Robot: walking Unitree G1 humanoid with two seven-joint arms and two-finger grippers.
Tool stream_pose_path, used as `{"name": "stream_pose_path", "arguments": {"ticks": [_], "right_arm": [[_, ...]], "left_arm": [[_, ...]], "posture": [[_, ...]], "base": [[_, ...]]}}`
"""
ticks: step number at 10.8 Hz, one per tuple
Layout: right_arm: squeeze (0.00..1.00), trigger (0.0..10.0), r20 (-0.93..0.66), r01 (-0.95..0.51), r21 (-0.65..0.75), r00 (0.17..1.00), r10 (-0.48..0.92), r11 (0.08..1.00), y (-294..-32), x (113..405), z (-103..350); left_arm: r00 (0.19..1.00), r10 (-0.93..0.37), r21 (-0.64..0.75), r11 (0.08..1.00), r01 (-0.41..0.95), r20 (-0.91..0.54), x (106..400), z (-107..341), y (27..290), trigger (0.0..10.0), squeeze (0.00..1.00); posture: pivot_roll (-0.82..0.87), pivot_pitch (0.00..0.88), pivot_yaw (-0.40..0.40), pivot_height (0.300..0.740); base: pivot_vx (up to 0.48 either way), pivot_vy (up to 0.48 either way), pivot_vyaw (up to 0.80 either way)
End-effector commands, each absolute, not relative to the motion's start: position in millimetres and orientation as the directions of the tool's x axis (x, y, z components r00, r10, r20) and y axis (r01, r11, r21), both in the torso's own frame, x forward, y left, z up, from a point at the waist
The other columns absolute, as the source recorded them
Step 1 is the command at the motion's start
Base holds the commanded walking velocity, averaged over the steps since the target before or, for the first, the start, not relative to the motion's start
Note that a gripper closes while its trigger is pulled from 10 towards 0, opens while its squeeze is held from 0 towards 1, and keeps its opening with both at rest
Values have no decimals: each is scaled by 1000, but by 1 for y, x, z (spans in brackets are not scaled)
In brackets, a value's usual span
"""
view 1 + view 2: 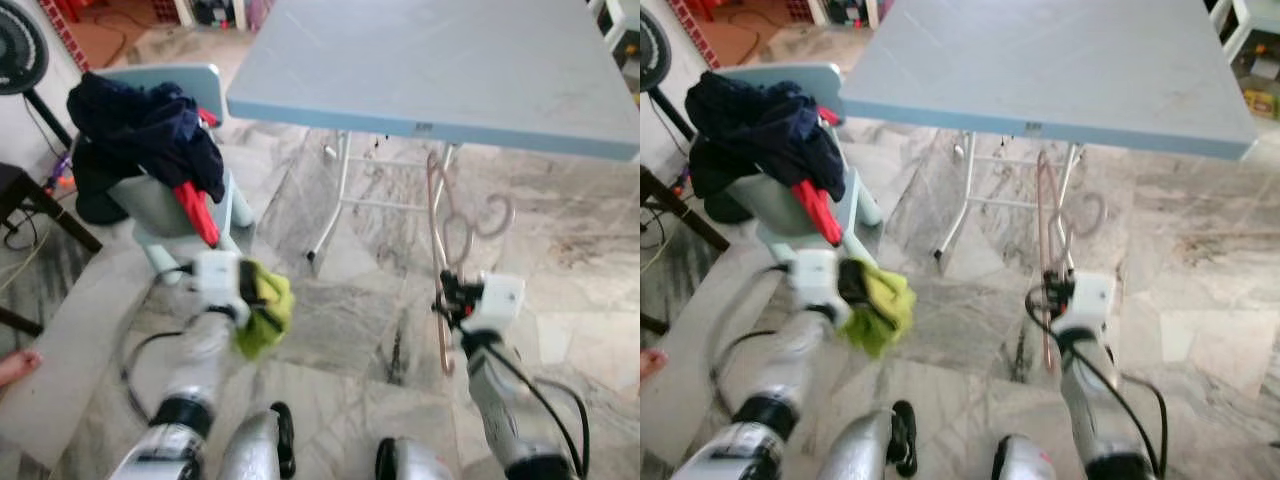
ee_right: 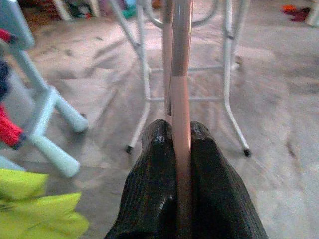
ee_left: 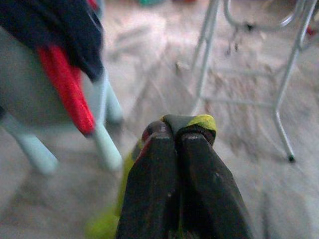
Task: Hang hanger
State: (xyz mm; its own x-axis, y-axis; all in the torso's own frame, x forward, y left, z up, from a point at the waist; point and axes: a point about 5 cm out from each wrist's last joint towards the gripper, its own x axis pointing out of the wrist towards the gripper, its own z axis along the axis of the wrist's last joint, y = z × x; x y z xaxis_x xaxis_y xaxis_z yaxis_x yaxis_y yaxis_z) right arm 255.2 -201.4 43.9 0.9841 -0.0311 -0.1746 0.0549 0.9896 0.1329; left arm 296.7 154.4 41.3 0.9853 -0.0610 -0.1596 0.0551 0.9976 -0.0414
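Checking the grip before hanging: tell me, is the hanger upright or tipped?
Upright: the pink hanger stands roughly vertical, hook on top, clamped in the right gripper.

I see even, soft daylight on the marble floor (image 1: 560, 250), with a faint shadow under the table (image 1: 450, 60) around twelve o'clock. My head views are slightly soft; both wrist views smear, their near black fingers (image 3: 199, 184) out of focus.

Both arms extended forward, left gripper (image 3: 177, 132) and right gripper (image 2: 177, 137) fingers clamped together
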Motion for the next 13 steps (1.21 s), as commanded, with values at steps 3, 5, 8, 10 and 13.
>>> {"name": "stream_pose_path", "arguments": {"ticks": [3, 5, 8, 10, 13], "right_arm": [[0, 10000, -343, 188, -16, 922, -182, 982, -228, 232, 9], [0, 10000, -293, 146, -45, 944, -153, 988, -220, 231, 11], [0, 10000, -220, 61, 2, 974, -59, 998, -211, 232, 25], [0, 10000, -122, 131, -70, 983, -138, 989, -218, 242, 42], [0, 10000, -22, 174, -95, 984, -177, 980, -218, 250, 62]], "left_arm": [[993, 13, 38, 999, -8, -121, 273, 40, 185, 10000, 0], [997, 24, 55, 998, -20, -79, 258, 48, 188, 10000, 0], [994, -79, 81, 994, 73, 77, 263, 85, 168, 10000, 0], [994, -59, 109, 993, 50, 86, 263, 90, 170, 10000, 0], [990, -65, 91, 994, 54, 128, 269, 107, 167, 10000, 0]], "posture": [[-22, 130, 58, 740], [-14, 133, 49, 740], [-4, 144, 35, 740], [-1, 145, 28, 740], [-3, 144, 28, 740]], "base": [[0, 0, 0], [0, 0, 0], [0, 0, 0], [122, 0, 0], [331, 0, 0]]}}
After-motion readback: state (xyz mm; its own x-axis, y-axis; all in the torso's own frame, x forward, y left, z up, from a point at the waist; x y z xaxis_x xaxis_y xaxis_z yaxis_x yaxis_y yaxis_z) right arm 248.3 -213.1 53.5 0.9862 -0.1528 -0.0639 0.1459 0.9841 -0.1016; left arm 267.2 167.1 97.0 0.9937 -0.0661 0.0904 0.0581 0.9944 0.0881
